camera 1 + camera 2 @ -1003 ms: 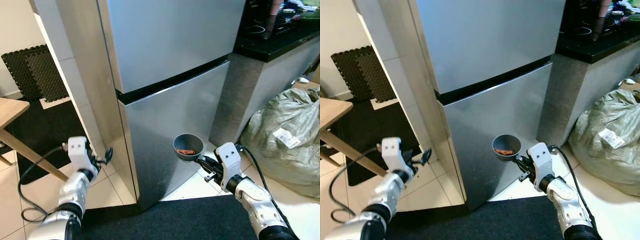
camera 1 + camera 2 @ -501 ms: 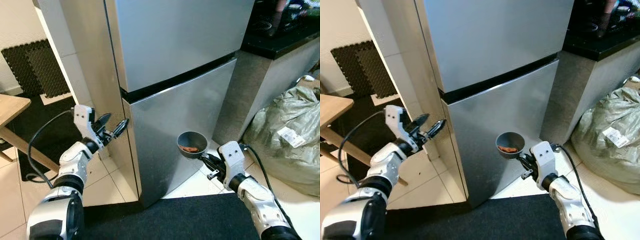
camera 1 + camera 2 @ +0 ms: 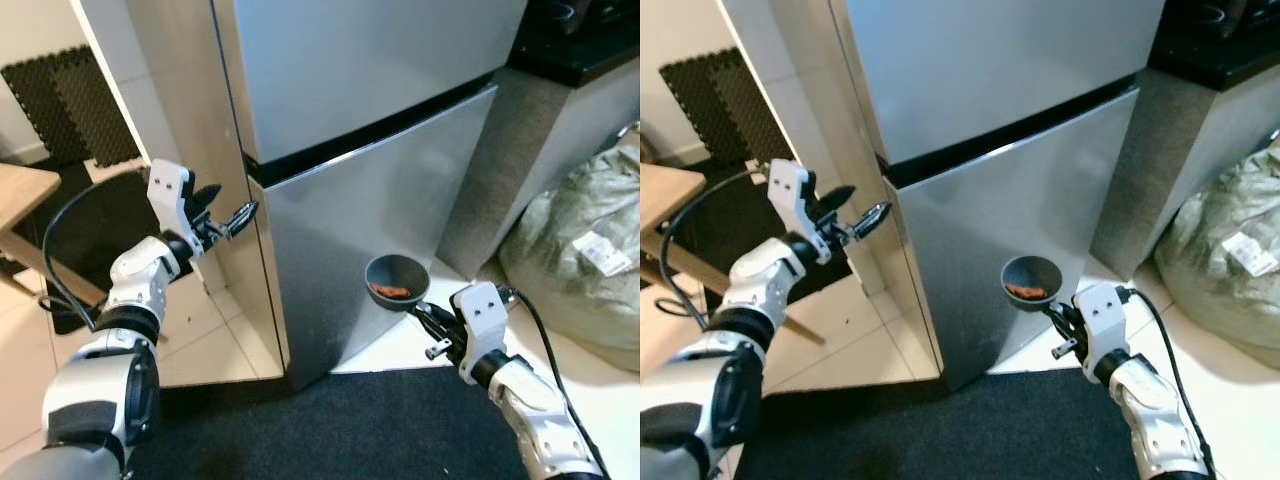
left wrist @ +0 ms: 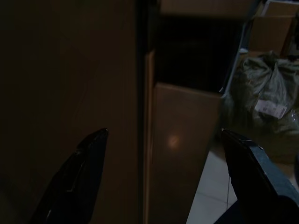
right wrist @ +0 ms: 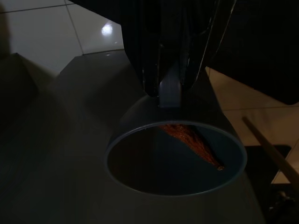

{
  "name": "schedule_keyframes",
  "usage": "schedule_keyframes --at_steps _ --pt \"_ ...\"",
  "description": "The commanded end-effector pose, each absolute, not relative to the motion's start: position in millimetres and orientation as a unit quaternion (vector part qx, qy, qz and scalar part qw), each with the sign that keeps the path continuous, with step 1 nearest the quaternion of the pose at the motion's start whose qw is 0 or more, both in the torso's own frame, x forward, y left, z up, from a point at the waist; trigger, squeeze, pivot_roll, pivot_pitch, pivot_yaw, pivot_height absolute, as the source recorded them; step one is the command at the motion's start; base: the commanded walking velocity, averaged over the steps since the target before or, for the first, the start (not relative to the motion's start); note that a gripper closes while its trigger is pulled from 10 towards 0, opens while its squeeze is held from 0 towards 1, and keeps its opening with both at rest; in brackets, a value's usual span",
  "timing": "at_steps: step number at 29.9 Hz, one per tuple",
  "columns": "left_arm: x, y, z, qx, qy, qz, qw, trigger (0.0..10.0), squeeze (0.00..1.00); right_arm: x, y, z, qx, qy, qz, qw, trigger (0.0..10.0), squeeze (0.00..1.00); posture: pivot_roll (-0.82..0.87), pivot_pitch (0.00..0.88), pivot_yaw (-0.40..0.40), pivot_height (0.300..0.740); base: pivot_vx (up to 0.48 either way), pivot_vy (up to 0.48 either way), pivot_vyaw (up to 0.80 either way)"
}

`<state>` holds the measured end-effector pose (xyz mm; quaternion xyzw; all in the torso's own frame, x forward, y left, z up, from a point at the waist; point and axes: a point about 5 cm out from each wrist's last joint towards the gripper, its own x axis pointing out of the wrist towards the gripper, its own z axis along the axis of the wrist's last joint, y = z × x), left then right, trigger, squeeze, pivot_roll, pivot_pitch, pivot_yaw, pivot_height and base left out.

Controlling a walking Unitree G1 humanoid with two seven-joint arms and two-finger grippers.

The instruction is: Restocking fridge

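Left hand (image 3: 232, 219), fingers spread and holding nothing, sits at the fridge (image 3: 380, 150) door's 9 o'clock edge, doors shut; right hand (image 3: 425, 314) pinches a bowl (image 3: 396, 281) of food low before the lower door, which could strike and spill it.

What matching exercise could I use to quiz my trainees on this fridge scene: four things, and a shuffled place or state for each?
Things:
1. left gripper
2. right gripper
3. grey bowl
4. sack

States:
A. holds a reddish piece of food
B. lies on the floor right of the fridge
C. open at the fridge's left edge
D. shut on the bowl's handle

Pairs: 1-C, 2-D, 3-A, 4-B
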<state>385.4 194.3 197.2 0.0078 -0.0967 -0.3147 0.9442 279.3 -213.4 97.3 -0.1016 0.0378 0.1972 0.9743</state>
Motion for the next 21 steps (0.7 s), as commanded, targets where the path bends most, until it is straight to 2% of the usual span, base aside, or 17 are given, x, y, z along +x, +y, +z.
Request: schedule_keyframes --at_steps 1,7,11,21 --pt "384.9 202.5 196.6 0.021 -0.082 -0.311 0.946 10.0 0.00 275.4 -215.1 98.2 -0.098 0.041 0.192 0.976 10.0 0.00 -0.25 0.175 0.071 0.740 0.000 0.000 0.00" --pt "386.7 194.0 197.0 0.017 -0.078 -0.328 0.941 10.0 0.00 268.0 -217.9 101.9 -0.102 0.044 0.185 0.976 10.0 0.00 -0.27 0.209 0.074 0.740 0.000 0.000 0.00" --pt "390.9 177.1 204.7 0.012 -0.081 -0.359 0.930 10.0 0.00 261.3 -221.2 108.5 -0.106 0.042 0.179 0.977 10.0 0.00 -0.29 0.240 0.074 0.740 0.000 0.000 0.00" --pt "396.9 154.8 220.9 0.023 -0.087 -0.393 0.915 10.0 0.00 253.9 -224.0 117.9 -0.111 0.038 0.166 0.979 10.0 0.00 -0.31 0.252 0.082 0.740 0.000 0.000 0.00"
